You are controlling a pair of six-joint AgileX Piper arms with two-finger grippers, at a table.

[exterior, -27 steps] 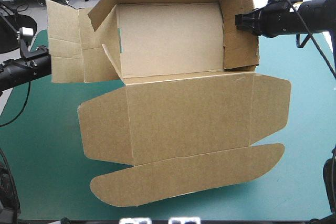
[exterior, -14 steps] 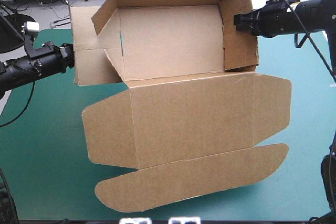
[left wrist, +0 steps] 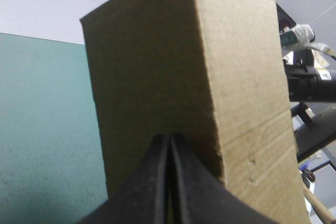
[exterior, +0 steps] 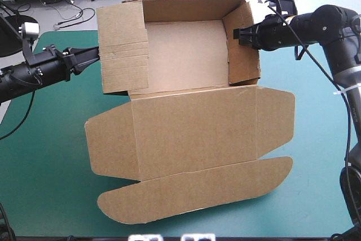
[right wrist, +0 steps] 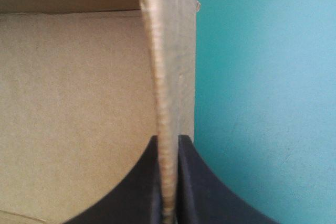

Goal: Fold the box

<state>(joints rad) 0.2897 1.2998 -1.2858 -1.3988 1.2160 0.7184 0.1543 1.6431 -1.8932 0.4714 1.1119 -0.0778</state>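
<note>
The brown box point(exterior: 186, 55) is held up as an open tray over the far side of the table. Its lid point(exterior: 192, 134) slopes down toward the near edge, ending in a rounded flap point(exterior: 192, 193). My left gripper point(exterior: 97, 55) is shut, its tips pressed against the outer face of the upright left wall point(exterior: 121, 49). In the left wrist view the shut fingers point(left wrist: 169, 139) meet just at that wall point(left wrist: 210, 66). My right gripper point(exterior: 237, 35) is shut on the top edge of the right wall point(exterior: 243, 55). The right wrist view shows the wall's edge point(right wrist: 160, 66) between the fingers of the gripper point(right wrist: 168, 140).
The teal-green cover point(exterior: 45, 139) shows to the left and right of the lid. The box's back wall reaches the table's far edge point(exterior: 67, 32). The right arm point(exterior: 333, 21) bends down along the table's right side.
The left wall lay spread outward earlier and now stands upright. My left gripper has moved right, pushing it up. The box and my right gripper have shifted a little to the left.
</note>
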